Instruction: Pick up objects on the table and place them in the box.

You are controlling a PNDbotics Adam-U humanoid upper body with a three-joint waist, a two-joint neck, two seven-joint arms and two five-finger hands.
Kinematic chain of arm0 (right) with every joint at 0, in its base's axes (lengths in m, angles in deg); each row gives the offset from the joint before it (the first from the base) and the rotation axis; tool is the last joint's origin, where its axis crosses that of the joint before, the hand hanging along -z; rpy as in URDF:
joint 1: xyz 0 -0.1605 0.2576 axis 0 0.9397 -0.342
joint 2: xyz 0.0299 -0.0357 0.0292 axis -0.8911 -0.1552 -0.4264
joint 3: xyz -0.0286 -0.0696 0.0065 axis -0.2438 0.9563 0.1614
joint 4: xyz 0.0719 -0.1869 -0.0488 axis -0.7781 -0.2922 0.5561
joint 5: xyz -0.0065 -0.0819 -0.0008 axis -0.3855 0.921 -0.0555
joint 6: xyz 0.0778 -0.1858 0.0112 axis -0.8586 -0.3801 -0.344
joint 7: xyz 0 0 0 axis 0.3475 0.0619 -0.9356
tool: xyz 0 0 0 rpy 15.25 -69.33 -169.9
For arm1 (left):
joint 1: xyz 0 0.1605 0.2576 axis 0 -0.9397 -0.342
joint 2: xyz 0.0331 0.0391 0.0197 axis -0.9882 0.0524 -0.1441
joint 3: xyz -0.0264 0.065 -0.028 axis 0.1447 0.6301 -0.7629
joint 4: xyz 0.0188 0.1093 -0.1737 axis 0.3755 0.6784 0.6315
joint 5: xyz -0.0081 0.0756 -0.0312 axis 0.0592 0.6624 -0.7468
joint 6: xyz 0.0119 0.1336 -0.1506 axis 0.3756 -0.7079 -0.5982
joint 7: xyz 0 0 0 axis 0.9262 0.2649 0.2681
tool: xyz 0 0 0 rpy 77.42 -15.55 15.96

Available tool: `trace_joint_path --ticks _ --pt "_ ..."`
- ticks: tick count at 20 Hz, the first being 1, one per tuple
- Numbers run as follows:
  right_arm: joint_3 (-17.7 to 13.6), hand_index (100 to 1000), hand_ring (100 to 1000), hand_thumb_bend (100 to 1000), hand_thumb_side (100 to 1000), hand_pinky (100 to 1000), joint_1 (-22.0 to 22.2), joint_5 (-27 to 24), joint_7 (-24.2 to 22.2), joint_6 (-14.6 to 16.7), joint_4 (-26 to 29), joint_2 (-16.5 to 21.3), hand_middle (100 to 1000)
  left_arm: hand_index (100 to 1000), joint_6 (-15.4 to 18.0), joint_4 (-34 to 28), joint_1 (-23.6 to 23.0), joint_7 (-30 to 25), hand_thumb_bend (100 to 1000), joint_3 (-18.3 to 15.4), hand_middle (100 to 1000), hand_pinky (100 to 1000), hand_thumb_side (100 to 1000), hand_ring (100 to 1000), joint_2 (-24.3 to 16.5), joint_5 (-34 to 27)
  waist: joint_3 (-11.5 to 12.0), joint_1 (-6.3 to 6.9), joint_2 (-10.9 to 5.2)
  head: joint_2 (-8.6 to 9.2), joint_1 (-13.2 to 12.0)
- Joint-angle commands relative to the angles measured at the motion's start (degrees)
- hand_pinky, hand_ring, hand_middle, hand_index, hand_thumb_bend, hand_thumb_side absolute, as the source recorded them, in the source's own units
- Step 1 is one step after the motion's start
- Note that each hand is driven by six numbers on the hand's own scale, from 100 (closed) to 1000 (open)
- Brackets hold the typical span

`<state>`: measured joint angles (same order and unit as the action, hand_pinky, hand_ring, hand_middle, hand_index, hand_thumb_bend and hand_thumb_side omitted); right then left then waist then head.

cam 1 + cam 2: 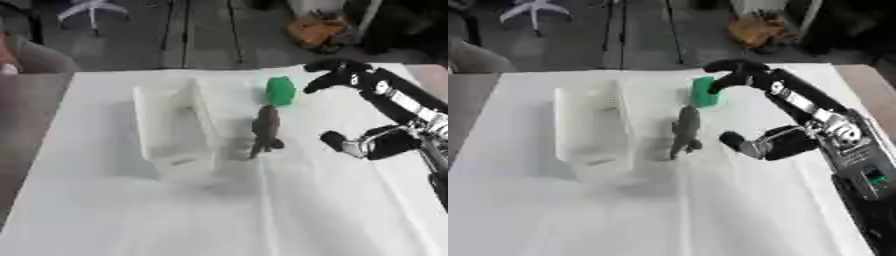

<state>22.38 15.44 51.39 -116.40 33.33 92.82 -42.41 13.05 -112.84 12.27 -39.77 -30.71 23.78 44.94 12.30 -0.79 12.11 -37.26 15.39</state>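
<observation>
white table [105,220], one clear box [175,130], one green object [280,91], one brown figure [266,131], right hand [750,82] released

No readable text, no labels, no brand marks, no numbers, no signs on anything in view

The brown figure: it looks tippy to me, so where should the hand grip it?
Probably round the upper body of the brown figure, coming from its right, where the right hand is. It stands tall and narrow, with the box close on its left.
</observation>
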Motion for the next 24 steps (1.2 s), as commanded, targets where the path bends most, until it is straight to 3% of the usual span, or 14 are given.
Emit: trace_joint_path --ticks 1,10,14,19,20,24 --pt "-0.31 883 785 389 169 829 -0.47 -0.15 -0.71 0.82 0.54 1.74 935 932 0.04 -1.27 0.47 -0.07 474 -0.08 989 543 1000 931 -1.24 -0.18 -0.11 -0.4 -0.72 -0.1 0.11" --pt "-0.32 889 789 401 161 835 -0.68 0.21 -0.64 1.45 -0.08 2.81 933 931 0.02 -1.18 0.45 -0.11 475 -0.02 989 542 1000 932 -1.42 -0.08 -0.17 -0.5 -0.97 -0.09 0.28" --pt "0.02 900 801 424 168 846 -1.31 1.77 -0.02 3.57 -1.44 5.52 934 931 0.01 -1.11 0.38 -0.1 474 -0.01 989 542 1000 932 -1.58 -0.09 -0.01 -0.66 -1.06 -0.03 0.2" --pt "0.46 900 801 424 168 846 -1.52 3.17 1.48 5.49 -2.89 6.26 934 931 0.02 -1.09 0.38 -0.09 474 0.0 989 542 1000 932 -1.58 -0.12 0.04 -0.65 -1.05 -0.01 0.22" --pt "1.0 966 900 428 241 921 -2.06 3.6 1.26 5.92 -2.43 6.8 945 932 -0.02 -0.96 0.16 -0.38 474 0.41 991 539 1000 932 -1.9 -0.08 0.35 -1.14 -1.3 -0.28 0.38" --pt "2.47 987 940 426 262 944 -6.37 6.93 -1.85 9.24 -2.14 12.06 947 932 0.09 -0.78 0.06 -1.04 474 0.82 991 538 1000 932 -2.5 -0.11 0.7 -1.86 -1.17 -0.17 0.29"
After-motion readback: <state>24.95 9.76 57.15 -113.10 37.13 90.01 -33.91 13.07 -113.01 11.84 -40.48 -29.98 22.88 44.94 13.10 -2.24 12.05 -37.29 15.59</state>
